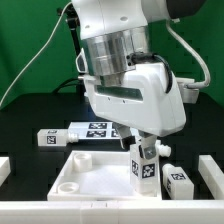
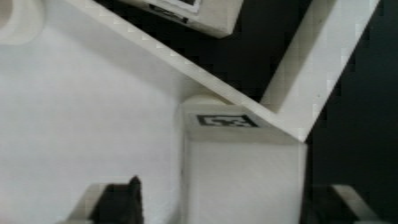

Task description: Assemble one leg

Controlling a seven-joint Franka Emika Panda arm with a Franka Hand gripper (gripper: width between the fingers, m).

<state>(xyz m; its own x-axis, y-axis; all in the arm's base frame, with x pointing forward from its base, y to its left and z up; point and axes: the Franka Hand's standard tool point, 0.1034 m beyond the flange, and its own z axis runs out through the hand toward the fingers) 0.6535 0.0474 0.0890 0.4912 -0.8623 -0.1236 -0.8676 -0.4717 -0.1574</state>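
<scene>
The two dark fingers (image 2: 121, 200) of the gripper (image 2: 231, 205) stand on either side of the leg (image 2: 246, 170), one just beside its face and the other with a pale strip between. Whether that strip is a gap or part of the leg cannot be told, so it is unclear if the jaws press on it or only bracket it. In the exterior view the gripper (image 1: 145, 147) sits over the top of the leg (image 1: 143, 166), which stands upright with its square tags facing the camera. The leg's lower end is at the corner of the tabletop (image 1: 92, 168) nearest the exterior view's right, inside or on the rim. The wrist view shows the same corner, with the tabletop (image 2: 71, 130) and its rim running diagonally past the leg's tag. A second leg (image 1: 178, 180) lies on the black table (image 1: 25, 120), just beside that corner, farther to the exterior view's right. One more leg and a flat board lie on the table behind the tabletop, partly under the arm (image 1: 120, 60).
</scene>
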